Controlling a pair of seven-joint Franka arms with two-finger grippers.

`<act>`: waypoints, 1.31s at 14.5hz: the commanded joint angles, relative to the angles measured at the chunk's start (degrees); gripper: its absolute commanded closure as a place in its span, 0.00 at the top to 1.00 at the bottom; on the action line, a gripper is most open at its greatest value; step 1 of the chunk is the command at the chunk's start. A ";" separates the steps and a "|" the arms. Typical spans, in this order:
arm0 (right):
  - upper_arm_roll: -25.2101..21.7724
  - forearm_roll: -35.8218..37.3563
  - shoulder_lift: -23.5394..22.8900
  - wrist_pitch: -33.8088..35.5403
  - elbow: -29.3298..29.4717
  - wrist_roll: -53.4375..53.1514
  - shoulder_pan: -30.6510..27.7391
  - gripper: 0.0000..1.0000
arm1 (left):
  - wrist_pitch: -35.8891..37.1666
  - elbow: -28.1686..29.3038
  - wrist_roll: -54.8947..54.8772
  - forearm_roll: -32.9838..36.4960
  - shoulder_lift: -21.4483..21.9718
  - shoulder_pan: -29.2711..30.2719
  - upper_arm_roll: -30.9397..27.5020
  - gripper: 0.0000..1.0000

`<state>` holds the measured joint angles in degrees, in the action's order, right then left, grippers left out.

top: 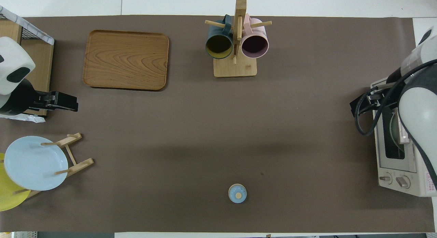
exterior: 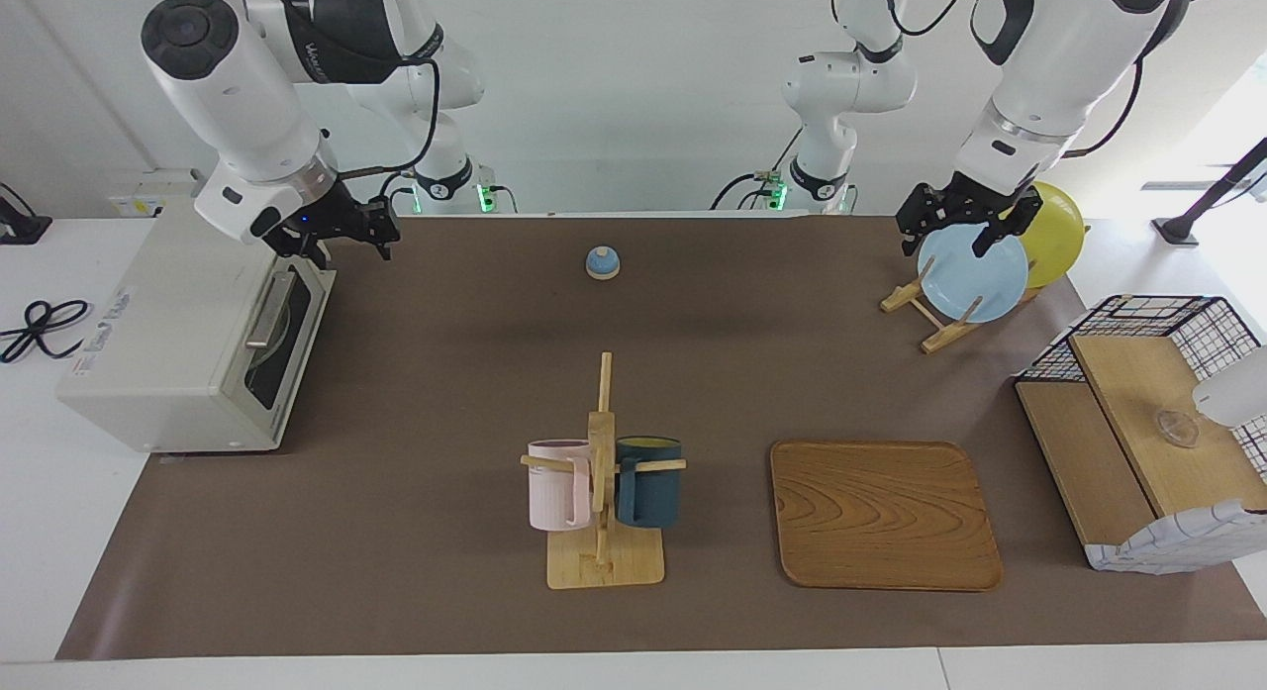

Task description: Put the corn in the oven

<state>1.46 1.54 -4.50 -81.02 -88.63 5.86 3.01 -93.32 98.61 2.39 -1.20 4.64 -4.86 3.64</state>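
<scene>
Since no corn shows in either view, I can't place it. It's not on the brown mat, not on the wooden tray, not by the mug stand. The oven sits at the middle left edge of the facing frame. Its door is up and closed, and the dark glass shows only a pale round shape, so I can't tell whether a cob is in there.

Right gripper hangs in the upper left of the frame, just off the oven's top corner, fingers apart and empty. Left gripper waits in the upper right of the frame, above the mat between the plate rack and the wooden tray, fingers spread and also empty.

Handling, as judgement only:
- The cob is likely light and stiff, not fragile.
- It's round and tapered, so it will roll and may squirt out of a pinch near the thin end.
- Grip across the thick middle, fingers square to the long axis.
- The kernel rows should give some bite.

If the corn isn't already inside, the door has to drop by its bar handle first.
</scene>
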 commanded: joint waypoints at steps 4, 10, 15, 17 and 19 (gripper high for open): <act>-5.50 0.13 1.51 0.16 0.13 -0.32 3.05 1.00 | 0.24 0.18 0.16 -0.30 0.46 0.81 0.40 1.00; -3.83 0.04 2.74 -0.97 -0.31 -0.67 -0.11 1.00 | 0.25 0.18 0.16 -0.30 0.46 0.81 0.40 1.00; -3.83 0.05 2.92 -1.94 -1.28 -1.46 -0.11 1.00 | 0.33 0.18 0.16 -0.30 0.46 0.81 0.40 1.00; -3.83 0.13 3.01 -2.21 -1.28 -3.74 -0.11 1.00 | 0.33 0.18 0.16 -0.30 0.46 0.81 0.40 1.00; -3.83 0.13 3.01 -2.38 -1.28 -3.84 -0.11 1.00 | 0.25 0.18 0.16 -0.30 0.46 0.81 0.40 1.00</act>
<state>-3.27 1.53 -2.53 -82.14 -88.49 3.30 3.82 -93.32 98.61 2.39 -1.20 4.64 -4.85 3.64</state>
